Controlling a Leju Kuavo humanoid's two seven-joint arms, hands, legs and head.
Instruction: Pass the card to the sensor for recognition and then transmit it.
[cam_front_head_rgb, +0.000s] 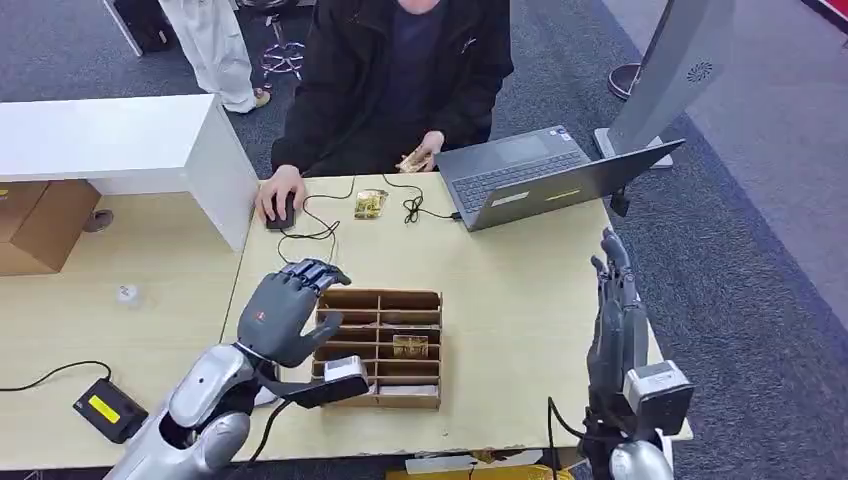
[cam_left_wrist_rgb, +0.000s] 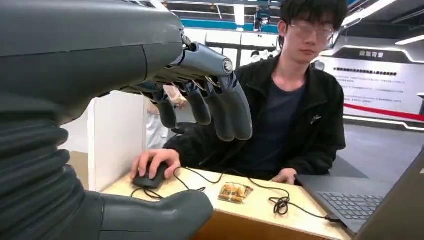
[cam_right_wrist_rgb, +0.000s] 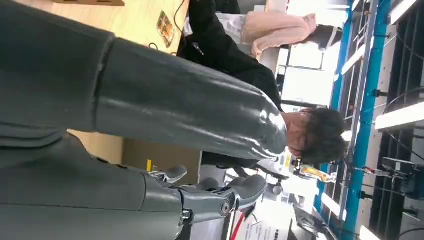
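Left hand (cam_front_head_rgb: 288, 312) empty, fingers apart, above wooden organizer (cam_front_head_rgb: 383, 345) with card (cam_front_head_rgb: 410, 346) inside. Right hand (cam_front_head_rgb: 614, 310) released, upright at desk (cam_front_head_rgb: 510, 300) edge.

Your dark grey hands (cam_front_head_rgb: 285, 310) extend from silver arms (cam_front_head_rgb: 195, 405) above a pale wood table (cam_front_head_rgb: 520, 330), a brown box (cam_front_head_rgb: 385, 345) holding a gold card (cam_front_head_rgb: 410, 347), a grey laptop (cam_front_head_rgb: 540, 180) and a black-jacketed person (cam_front_head_rgb: 395, 70).
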